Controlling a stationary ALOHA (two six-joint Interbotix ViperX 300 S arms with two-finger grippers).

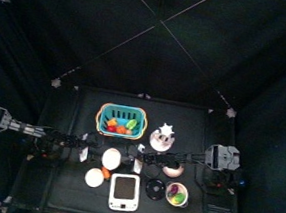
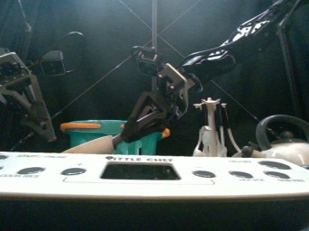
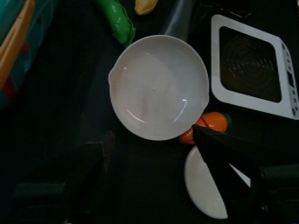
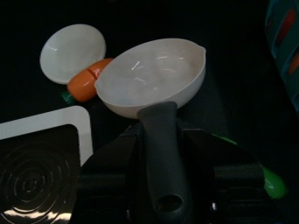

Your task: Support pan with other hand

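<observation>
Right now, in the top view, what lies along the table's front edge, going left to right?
white dish → toy stove → small bowl

White pan (image 3: 158, 87) is held up, tilted, by my right gripper, near an orange piece (image 3: 211, 122); white toy stove (image 3: 254, 63) just beside; green vegetable (image 3: 115, 19) near

The pan (image 1: 111, 158) is held mid-table, behind the toy stove (image 1: 125, 191), with the basket (image 1: 121, 119) seemingly farther back.

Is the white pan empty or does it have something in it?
Empty. The white pan shows a bare, glossy inside in both wrist views; the toy carrot sits outside it, by its rim.
</observation>
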